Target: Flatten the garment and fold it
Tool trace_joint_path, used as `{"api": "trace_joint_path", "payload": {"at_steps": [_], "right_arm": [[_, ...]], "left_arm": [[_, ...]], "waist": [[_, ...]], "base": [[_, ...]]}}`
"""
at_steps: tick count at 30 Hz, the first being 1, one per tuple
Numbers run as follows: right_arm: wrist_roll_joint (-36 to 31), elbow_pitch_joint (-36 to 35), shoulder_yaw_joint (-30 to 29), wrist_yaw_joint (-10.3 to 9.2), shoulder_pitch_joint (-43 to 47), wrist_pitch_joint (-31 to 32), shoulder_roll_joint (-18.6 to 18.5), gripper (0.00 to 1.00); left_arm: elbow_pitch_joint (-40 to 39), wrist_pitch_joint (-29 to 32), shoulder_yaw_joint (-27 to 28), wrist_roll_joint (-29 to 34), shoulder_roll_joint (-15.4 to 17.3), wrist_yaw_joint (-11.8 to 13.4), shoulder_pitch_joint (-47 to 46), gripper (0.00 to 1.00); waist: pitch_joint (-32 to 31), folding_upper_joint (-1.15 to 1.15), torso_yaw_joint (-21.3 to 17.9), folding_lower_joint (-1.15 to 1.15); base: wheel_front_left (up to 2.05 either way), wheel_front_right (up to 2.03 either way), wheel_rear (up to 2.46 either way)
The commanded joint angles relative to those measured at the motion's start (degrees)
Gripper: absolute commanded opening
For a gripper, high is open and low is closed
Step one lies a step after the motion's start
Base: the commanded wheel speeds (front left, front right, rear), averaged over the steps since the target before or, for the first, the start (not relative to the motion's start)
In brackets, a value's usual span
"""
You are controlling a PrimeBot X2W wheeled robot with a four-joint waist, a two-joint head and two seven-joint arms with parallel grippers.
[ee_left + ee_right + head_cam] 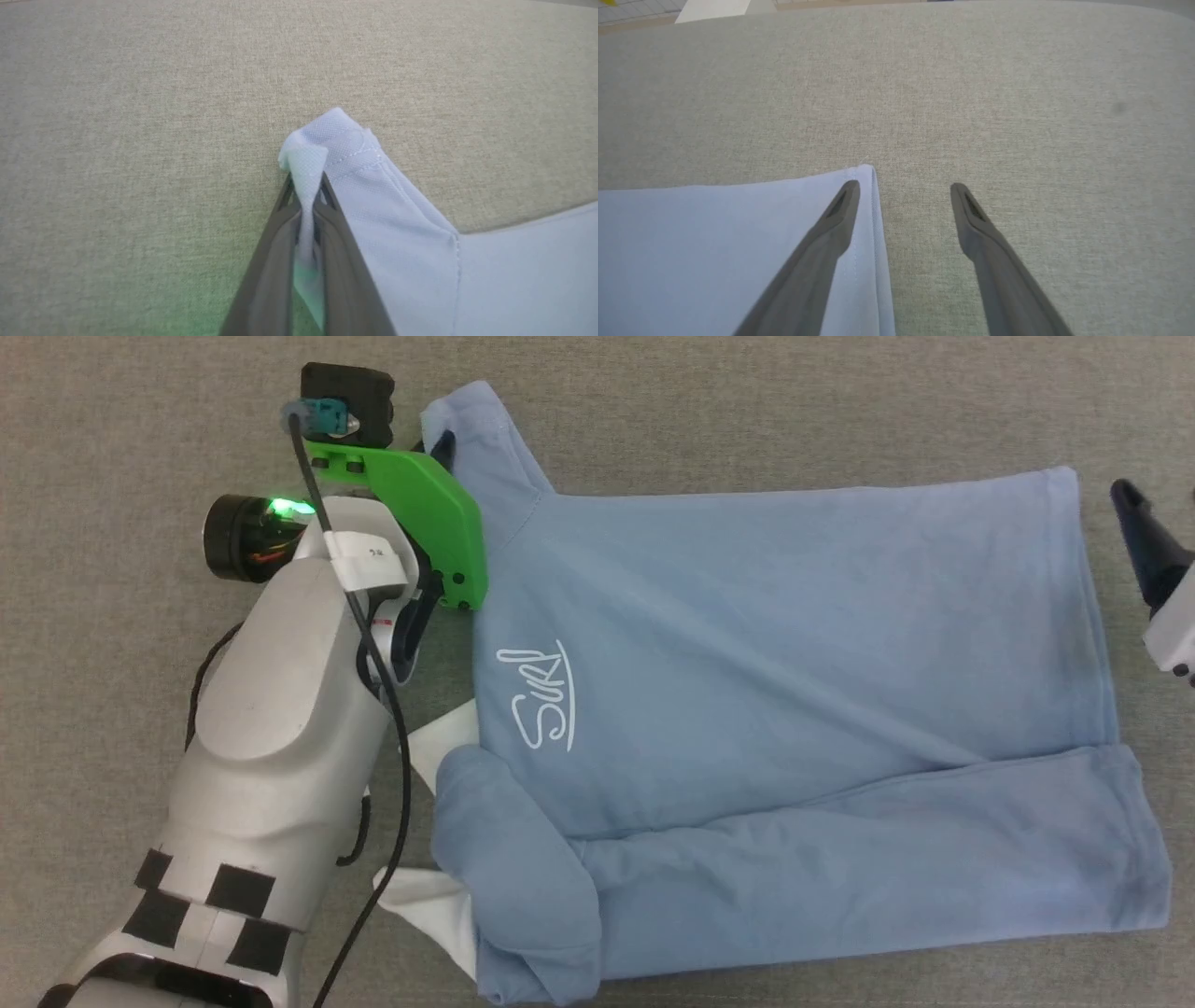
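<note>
the left fingers (275, 261) are pressed together on a bunched bit of the garment (514, 270). it is a sleeve edge (327, 135), and it rises in a pale blue knot just past their tips while the rest of the sleeve trails off to one side of them. the right fingers (822, 242) stand wide apart and hold nothing. one lies over the hem corner (866, 175), the other over bare grey worktop (1017, 116), and the stitched hem runs between them, close to the first. whether that finger touches the cloth i cannot tell. seen from the head, the garment lies spread on the worktop between the two pairs of fingers, near side folded over itself, white logo (540, 698) facing up.
</note>
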Motion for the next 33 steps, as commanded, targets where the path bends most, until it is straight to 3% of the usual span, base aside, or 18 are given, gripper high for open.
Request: {"api": "trace_joint_path", "payload": {"at_steps": [1, 12, 14, 15, 16, 24, 33], "right_arm": [[0.3, 1.1, 0.1, -0.08, -1.4, 1.2, -0.1, 1.0], [-0.6, 6.1, 0.1, -0.08, -5.5, 7.5, 0.0, 1.0], [-1.2, 6.8, -0.3, -0.08, -5.9, 9.3, 0.2, 0.44], [-1.3, 6.8, -0.6, -0.08, -6.2, 9.5, 0.3, 0.07], [-1.5, 6.9, -1.0, -0.08, -6.5, 9.7, 0.4, 0.0], [-1.8, 7.1, -1.9, -0.08, -7.6, 7.2, 0.7, 0.0], [0.9, 5.0, -2.0, -0.08, -4.6, 0.8, 0.7, 0.0]], "left_arm": [[-0.3, 0.0, -0.2, -0.6, -0.1, 0.0, 0.4, 0.0], [-1.3, -0.1, -1.2, -0.7, -0.7, 0.0, -1.2, 0.0], [-1.2, -0.2, -1.3, -0.7, -0.8, -0.1, -1.4, 0.0], [-1.3, -0.3, -1.4, -0.8, -0.8, -0.2, -1.6, 0.0], [-1.4, -0.6, -1.5, -0.8, -0.8, -0.5, -1.8, 0.0], [-2.7, -5.5, -1.7, -1.1, 0.5, -3.5, -1.5, 0.0], [-10.2, -15.9, -1.5, -1.1, 3.9, -7.8, 3.2, 0.0]], "waist": [[0.5, 0.0, 0.7, 0.0], [3.0, 0.0, 2.6, 0.0], [3.3, 0.0, 2.8, 0.0], [3.4, 0.0, 2.9, 0.0], [3.6, 0.0, 2.9, 0.0], [3.0, 0.0, 3.1, 0.0], [-0.2, 0.0, 2.9, 0.0]], "base": [[0.0, 0.0, 0.0], [0.0, 0.0, 0.0], [0.0, 0.0, 0.0], [0.0, 0.0, 0.0], [0.0, 0.0, 0.0], [0.0, 0.0, 0.0], [0.0, 0.0, 0.0]]}}
